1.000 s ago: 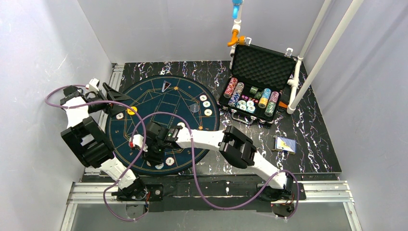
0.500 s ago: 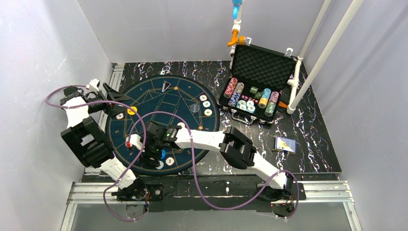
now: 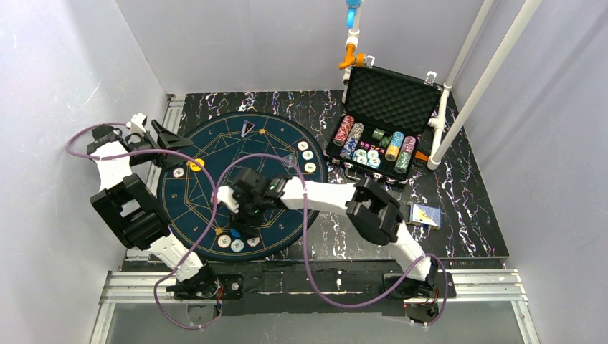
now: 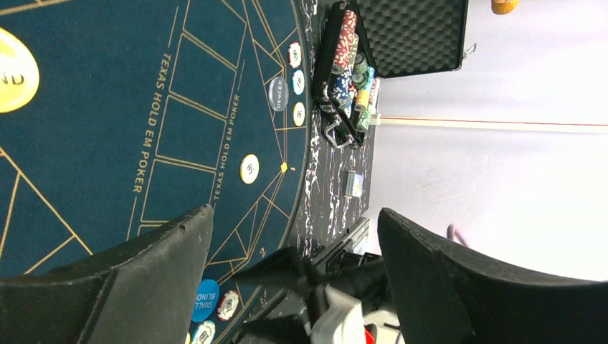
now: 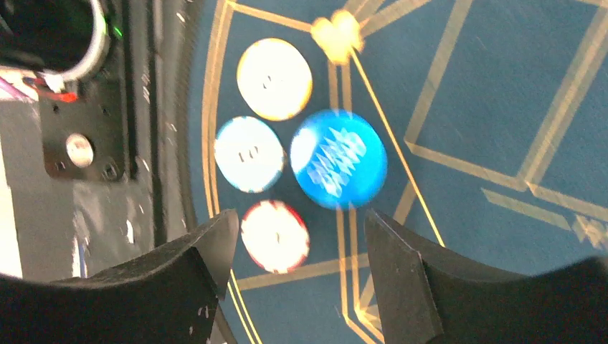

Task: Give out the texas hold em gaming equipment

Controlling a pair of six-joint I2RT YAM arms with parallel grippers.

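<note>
Over mat's (image 5: 502,107) near edge, right hand (image 5: 297,240) hangs empty, spread apart, by blue button disc (image 5: 338,159) & chips (image 5: 249,154), so best lift straight up, no nudging.

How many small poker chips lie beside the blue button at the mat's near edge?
3, clustered by the blue button in the right wrist view: a yellow-rimmed chip above, a light-blue-rimmed chip in the middle, a red-rimmed chip below. None seems hidden.
</note>
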